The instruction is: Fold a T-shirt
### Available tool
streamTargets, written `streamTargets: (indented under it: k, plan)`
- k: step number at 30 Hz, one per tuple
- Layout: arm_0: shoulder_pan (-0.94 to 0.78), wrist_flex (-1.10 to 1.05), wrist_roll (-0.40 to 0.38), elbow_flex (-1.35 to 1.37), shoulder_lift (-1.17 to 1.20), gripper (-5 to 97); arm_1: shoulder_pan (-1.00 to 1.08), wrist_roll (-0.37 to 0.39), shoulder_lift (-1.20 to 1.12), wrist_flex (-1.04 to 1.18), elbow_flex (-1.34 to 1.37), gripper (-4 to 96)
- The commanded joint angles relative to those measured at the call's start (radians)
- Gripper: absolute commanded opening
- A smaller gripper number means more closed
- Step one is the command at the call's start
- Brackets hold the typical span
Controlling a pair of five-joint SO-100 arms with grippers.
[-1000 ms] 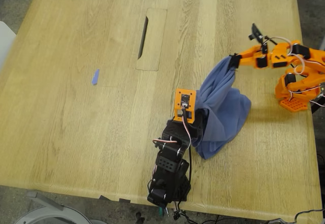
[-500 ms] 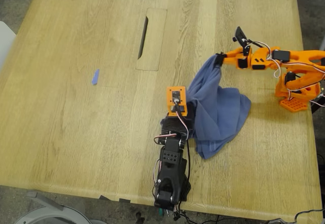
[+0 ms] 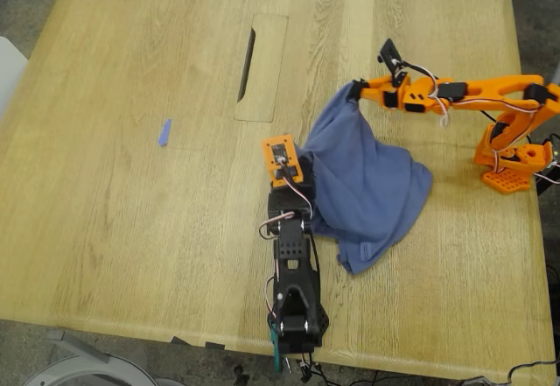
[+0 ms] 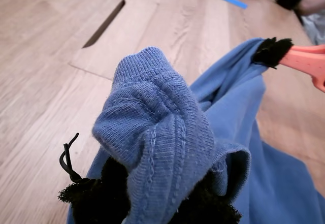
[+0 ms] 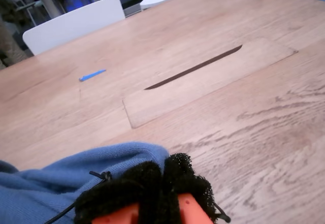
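Slate-blue T-shirt [image 3: 367,185] hangs bunched between both arms near the exterior view's right side of the wooden table [image 3: 131,211]. My first gripper [image 4: 152,203] and my second gripper [image 5: 162,183] each pinch cloth, lifting it, probably to spread it flat.

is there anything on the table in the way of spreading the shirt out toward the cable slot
Nothing visible blocks it. Both tools already grip the T-shirt, and the wood between it and the cable slot is bare. The small blue scrap lies well off toward the exterior view's left.
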Motion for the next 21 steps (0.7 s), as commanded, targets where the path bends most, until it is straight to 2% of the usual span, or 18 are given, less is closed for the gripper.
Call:
streamTargets:
  k: [1, 9, 21]
  plan:
    - [-0.066, -0.123, 0.006, -0.037, -0.063, 0, 0.034, -0.008, -0.055, -0.049, -0.115, -0.1]
    - [-0.155, -0.290, 0.009, -0.083, -0.264, 0, 0.058, -0.006, -0.288, -0.149, -0.284, -0.1]
    - [-0.279, -0.442, 0.020, -0.299, -0.615, 0, 0.127, -0.009, -0.575, -0.140, -0.563, -0.1]
